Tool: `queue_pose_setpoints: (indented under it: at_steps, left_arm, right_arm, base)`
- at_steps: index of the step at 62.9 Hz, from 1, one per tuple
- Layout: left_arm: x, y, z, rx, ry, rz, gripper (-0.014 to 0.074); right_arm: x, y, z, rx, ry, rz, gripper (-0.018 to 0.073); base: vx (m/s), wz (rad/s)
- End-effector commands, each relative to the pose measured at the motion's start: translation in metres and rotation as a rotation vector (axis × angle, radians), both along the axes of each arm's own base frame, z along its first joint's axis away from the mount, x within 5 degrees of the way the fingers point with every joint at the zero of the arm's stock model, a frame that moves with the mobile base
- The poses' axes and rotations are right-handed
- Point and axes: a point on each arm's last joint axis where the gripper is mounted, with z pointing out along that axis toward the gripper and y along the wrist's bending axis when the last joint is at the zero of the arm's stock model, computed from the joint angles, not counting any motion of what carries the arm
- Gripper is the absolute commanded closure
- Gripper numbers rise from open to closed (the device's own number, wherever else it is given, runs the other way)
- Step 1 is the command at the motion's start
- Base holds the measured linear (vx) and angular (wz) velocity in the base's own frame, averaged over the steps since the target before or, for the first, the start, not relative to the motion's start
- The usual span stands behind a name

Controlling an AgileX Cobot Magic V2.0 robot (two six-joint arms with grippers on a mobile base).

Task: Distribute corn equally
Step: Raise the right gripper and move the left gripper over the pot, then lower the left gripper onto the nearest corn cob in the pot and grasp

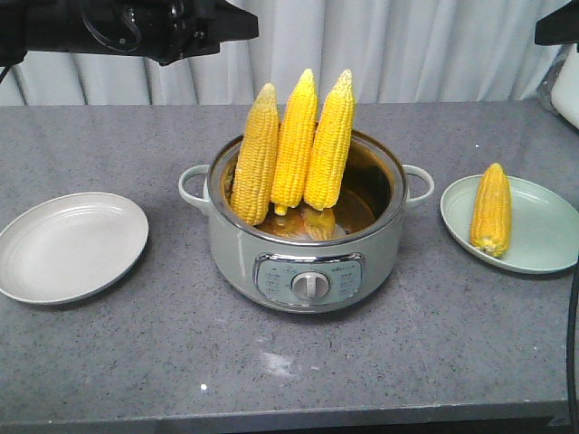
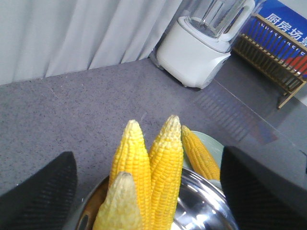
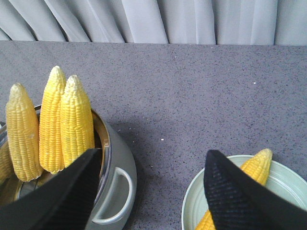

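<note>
Standing tips-up in the pot (image 1: 308, 262) at frame centre, three cobs (image 1: 294, 145) were framed directly below the left gripper (image 2: 148, 153), its jaws spread and unladen; a fourth cob (image 1: 491, 210) was laid on the plate (image 1: 543, 253) at frame right, near the less widely spread right gripper (image 3: 153, 153).

The left fingers (image 2: 43, 196) are showing black, finely ribbed faces. The right fingers (image 3: 242, 191) are looking equally black, ribbed and tapered.
</note>
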Motion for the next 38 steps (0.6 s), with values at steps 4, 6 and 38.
queue_pose_setpoints:
  at_steps: [4, 6, 38]
  left_arm:
    - [-0.008, -0.007, 0.029, -0.047, -0.117, 0.011, 0.0001]
    - [-0.007, -0.011, 0.026, -0.041, -0.128, 0.010, 0.0001]
    - [0.013, -0.027, -0.014, -0.012, -0.064, -0.009, 0.0001]
  right_arm:
    - [-0.011, 0.003, 0.025, 0.012, -0.107, -0.018, 0.0097]
    - [-0.011, 0.003, 0.025, 0.012, -0.107, -0.018, 0.0097]
    - [-0.007, 0.002, 0.019, 0.017, -0.086, -0.015, 0.0097]
  base:
    - [0.00, 0.00]
    - [0.00, 0.00]
    - [0.00, 0.00]
